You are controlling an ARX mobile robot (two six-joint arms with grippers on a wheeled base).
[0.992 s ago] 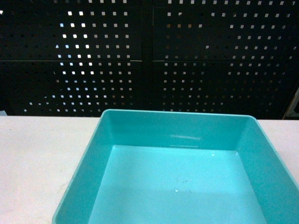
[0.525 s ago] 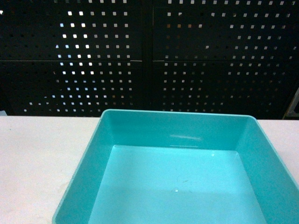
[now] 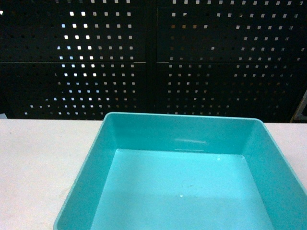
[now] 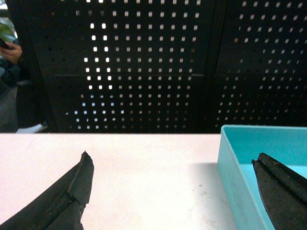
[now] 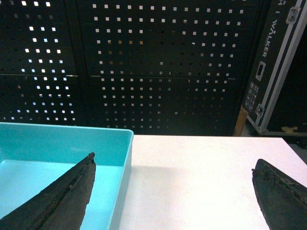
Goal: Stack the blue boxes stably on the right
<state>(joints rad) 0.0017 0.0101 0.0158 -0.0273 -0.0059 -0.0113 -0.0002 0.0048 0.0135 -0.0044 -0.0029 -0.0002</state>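
One tub (image 3: 182, 187) sits empty on the surface (image 3: 43, 163), no second tub in view; both grippers' jaws spread, holding nothing; stacking apparently not begun.

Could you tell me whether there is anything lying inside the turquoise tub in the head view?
No, the tub shows only its bare, smooth floor and walls, with nothing resting in it.
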